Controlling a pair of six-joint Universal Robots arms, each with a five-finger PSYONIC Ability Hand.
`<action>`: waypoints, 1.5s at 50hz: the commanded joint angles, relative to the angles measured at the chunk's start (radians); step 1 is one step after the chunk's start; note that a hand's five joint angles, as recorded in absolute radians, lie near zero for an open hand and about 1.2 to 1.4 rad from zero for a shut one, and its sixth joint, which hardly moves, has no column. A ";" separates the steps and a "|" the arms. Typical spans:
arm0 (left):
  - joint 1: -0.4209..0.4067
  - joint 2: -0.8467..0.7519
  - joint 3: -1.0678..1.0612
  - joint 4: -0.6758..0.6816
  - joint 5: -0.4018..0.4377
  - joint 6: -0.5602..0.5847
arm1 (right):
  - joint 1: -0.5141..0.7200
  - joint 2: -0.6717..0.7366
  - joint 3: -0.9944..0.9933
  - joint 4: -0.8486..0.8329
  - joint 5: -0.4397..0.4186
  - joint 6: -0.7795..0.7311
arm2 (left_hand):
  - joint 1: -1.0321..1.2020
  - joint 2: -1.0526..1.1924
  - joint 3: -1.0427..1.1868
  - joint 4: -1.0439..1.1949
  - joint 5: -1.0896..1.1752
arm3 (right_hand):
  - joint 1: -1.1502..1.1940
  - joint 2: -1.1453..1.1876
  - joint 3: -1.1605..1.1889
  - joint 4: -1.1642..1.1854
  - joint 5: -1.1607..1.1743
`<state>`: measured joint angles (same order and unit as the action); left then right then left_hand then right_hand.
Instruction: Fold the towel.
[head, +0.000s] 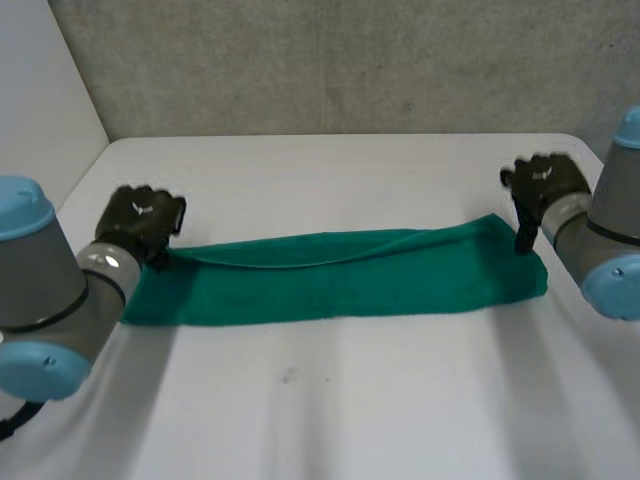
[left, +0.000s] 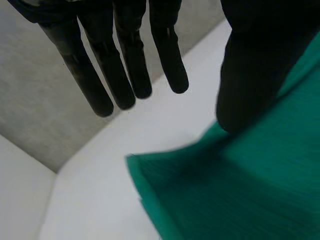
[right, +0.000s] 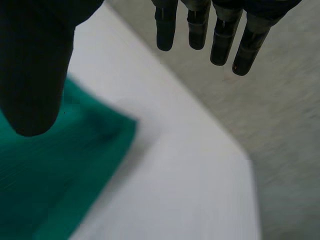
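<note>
Towel (head: 340, 275) lies as a long strip across mid-frame on table (head: 330, 400), w/ left hand (head: 140, 222) & right hand (head: 540, 190) spread wide, holding nothing, at its upper end corners, so pinch both corners evenly for next fold.

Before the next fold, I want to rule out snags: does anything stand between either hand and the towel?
Nothing visible does. The left hand is at the towel's far left corner and the right hand at its far right corner, both open, with bare table around the cloth.
</note>
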<state>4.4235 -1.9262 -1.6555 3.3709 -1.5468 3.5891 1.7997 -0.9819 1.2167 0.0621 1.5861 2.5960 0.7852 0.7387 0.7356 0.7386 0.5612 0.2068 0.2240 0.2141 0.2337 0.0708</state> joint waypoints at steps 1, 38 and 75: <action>0.016 -0.017 -0.012 -0.114 0.096 0.003 | -0.011 -0.003 0.096 0.102 -0.028 -0.002 | 0.192 0.238 0.241 0.238 0.241 | 0.107 0.090 0.100 0.080 0.068; 0.036 -0.320 0.386 -0.265 0.045 0.005 | -0.029 -0.046 0.262 -0.056 -0.038 0.000 | -0.534 -0.487 -0.484 -0.487 -0.484 | 0.195 0.178 0.188 0.168 0.156; 0.027 -0.105 0.068 -0.202 0.054 -0.003 | -0.249 0.054 0.215 -0.119 -0.104 -0.016 | -0.536 -0.490 -0.487 -0.490 -0.487 | 1.189 1.172 1.182 1.163 1.151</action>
<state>4.4471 -2.0317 -1.5818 3.1710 -1.4925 3.5865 1.5849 -0.9273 1.4318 -0.0630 1.4600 2.5873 0.2606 0.2551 0.2590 0.2513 0.0729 0.9884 1.1810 1.1797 1.1887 0.9863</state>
